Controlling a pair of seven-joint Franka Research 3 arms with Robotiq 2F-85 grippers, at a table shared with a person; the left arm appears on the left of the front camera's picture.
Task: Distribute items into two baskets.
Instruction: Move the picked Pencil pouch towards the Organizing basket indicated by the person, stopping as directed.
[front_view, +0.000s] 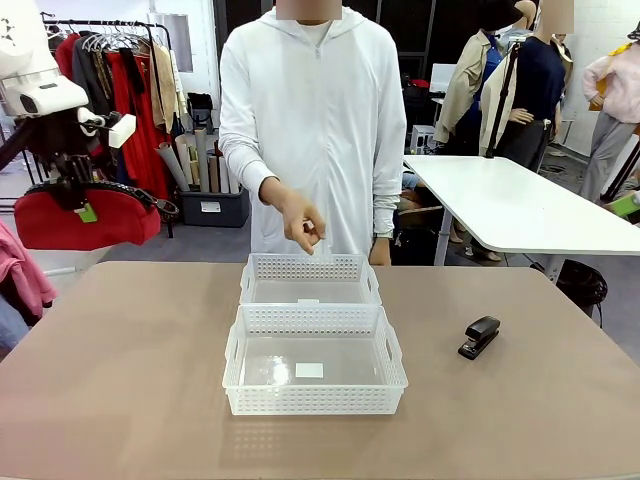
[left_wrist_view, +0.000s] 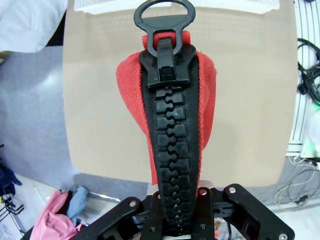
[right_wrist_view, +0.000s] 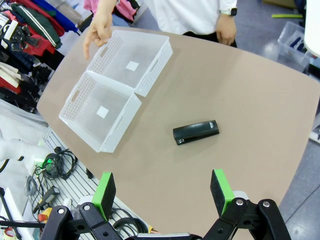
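1. Currently, at the far left of the front view, the left gripper (front_view: 84, 203) hangs high beside the table (front_view: 120, 380), its jaws closed on the red pouch (front_view: 85, 225). The left wrist view shows the black zipper (left_wrist_view: 167, 130) running up out of the fingers, while the grip sits around the middle of the zip and the soft body droops free
2. To do this step well, I judge the arm should carry the pouch across with height to spare. It should centre the pouch over one basket and lower it until the fabric rests on the floor before the jaws part. A limp bag let go early could drape over a lattice wall
3. In the middle stand the near basket (front_view: 315, 398) and, touching it behind, the far basket (front_view: 305, 265). Both look empty apart from a small label on each floor
4. The person's hand (front_view: 300, 222) hovers just above the far basket and seems to point into it. That hand is in the way of a drop there, so the near basket is probably the safer target unless the hand pulls back
5. Right of the baskets, the black stapler (front_view: 480, 336) lies flat on the table, well apart from them and untouched
6. The right gripper (right_wrist_view: 162, 192) is spread wide with nothing between its green pads (right_wrist_view: 104, 192). It hangs high above the table with the stapler below and ahead of it, so I judge its path down is clear
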